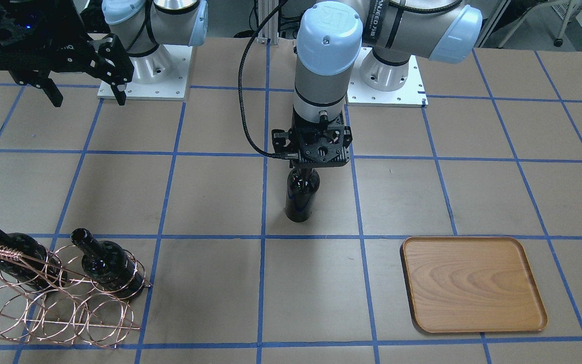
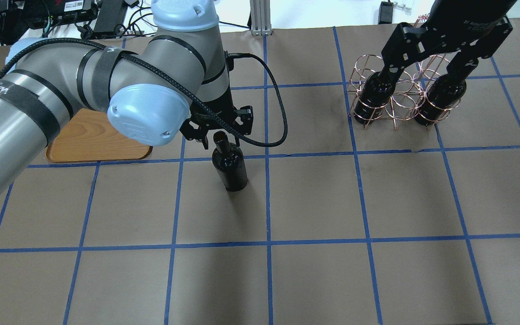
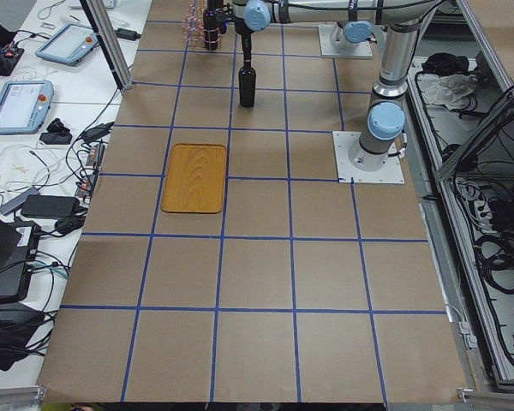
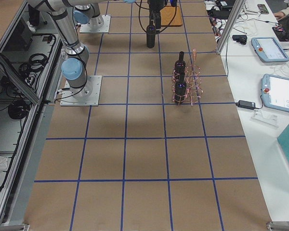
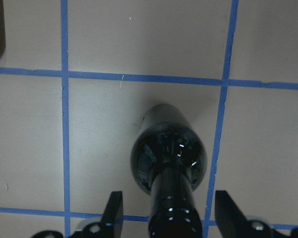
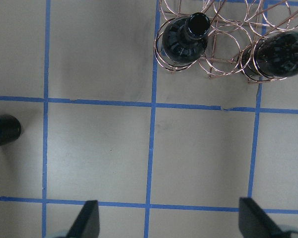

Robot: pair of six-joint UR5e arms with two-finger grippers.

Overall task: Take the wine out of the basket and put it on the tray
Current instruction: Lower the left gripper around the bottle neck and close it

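One wine bottle stands upright on the table's middle, also seen in the overhead view and the left wrist view. My left gripper is open, its fingers on either side of the bottle's neck with gaps. Two more bottles stand in the copper wire basket, also in the right wrist view. My right gripper is open and empty, raised on the robot's side of the basket. The wooden tray lies empty.
The table is brown paper with a blue tape grid. The tray is partly hidden under my left arm in the overhead view. Both arm bases stand at the table's robot side. Operator desks with pendants run along the far edge.
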